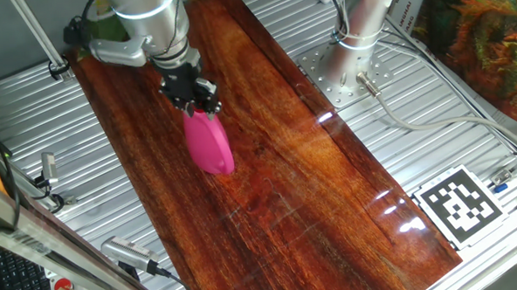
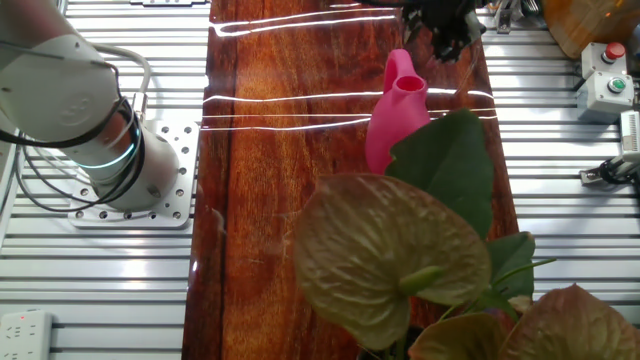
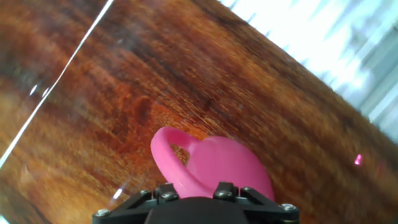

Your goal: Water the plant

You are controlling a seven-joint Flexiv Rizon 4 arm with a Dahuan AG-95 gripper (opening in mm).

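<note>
The pink watering can (image 1: 210, 145) stands on the dark wooden board (image 1: 313, 186), and my gripper (image 1: 193, 97) is near its top end. In the other fixed view the pink watering can (image 2: 397, 110) stands just behind the plant (image 2: 455, 165), whose broad dark-green and brownish leaves fill the foreground; my gripper (image 2: 440, 28) is at the can's far side. In the hand view the can's handle loop (image 3: 169, 155) and body (image 3: 224, 165) sit directly under my gripper (image 3: 199, 190), with pink filling the space between the jaws.
A flat orange-and-green poster lies at the back right. The arm's base (image 1: 356, 66) is bolted beside the board on ribbed metal. A marker tag (image 1: 460, 204) lies at the front right. A button box (image 2: 608, 75) sits past the board's right edge.
</note>
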